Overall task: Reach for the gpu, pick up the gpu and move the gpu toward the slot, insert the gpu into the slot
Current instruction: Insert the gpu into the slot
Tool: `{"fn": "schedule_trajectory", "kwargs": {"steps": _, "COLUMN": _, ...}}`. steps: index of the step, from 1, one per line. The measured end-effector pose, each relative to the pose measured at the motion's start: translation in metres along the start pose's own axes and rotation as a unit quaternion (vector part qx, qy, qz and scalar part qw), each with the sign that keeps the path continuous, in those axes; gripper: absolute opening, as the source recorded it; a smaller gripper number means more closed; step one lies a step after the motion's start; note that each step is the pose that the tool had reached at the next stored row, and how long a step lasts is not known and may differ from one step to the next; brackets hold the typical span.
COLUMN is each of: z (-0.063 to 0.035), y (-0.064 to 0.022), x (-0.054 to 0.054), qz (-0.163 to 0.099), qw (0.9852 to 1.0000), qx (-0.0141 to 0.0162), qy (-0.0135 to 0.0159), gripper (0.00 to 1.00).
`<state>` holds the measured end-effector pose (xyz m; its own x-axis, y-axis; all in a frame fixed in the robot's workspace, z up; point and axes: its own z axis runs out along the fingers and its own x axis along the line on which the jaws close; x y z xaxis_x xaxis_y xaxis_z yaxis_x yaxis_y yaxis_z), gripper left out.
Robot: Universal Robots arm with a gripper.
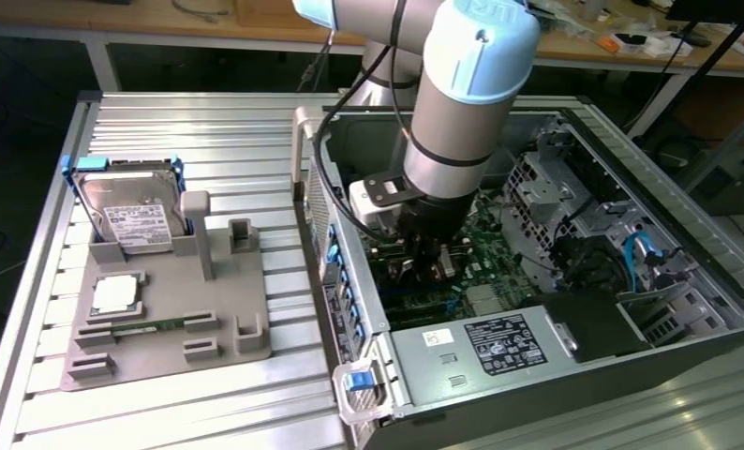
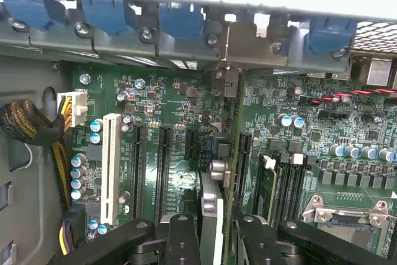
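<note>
My gripper (image 1: 430, 261) is deep inside the open computer case, just above the green motherboard (image 1: 491, 246). In the wrist view the gripper (image 2: 217, 239) is shut on the gpu (image 2: 227, 153), a thin dark-green card seen edge-on. The card stands upright over the motherboard (image 2: 180, 100). Its silvery end bracket (image 2: 239, 44) lies against the rear wall of the case, between the blue clips (image 2: 180, 20). The card's lower edge is down among the connector strips. The blue slot is hidden beneath the card.
Black connector strips (image 2: 139, 166) and a white one (image 2: 111, 166) flank the card; memory strips (image 2: 282, 184) and the processor socket (image 2: 347, 215) lie beyond. A braided cable bundle (image 2: 28, 125) hangs nearby. Outside the case, a hard drive (image 1: 128, 211) and processor chip (image 1: 116, 292) rest on a grey holder (image 1: 222, 319).
</note>
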<state>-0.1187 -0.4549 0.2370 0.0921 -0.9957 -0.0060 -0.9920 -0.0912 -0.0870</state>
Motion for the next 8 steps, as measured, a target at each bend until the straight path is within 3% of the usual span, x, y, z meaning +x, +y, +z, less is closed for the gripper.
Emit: {"fn": "schedule_trajectory", "kwargs": {"steps": 8, "z": 0.0008, "y": 0.0001, "x": -0.0001, "qz": 0.0, "qw": 1.0, "qx": -0.0004, "qy": 0.001, "gripper": 0.28}}
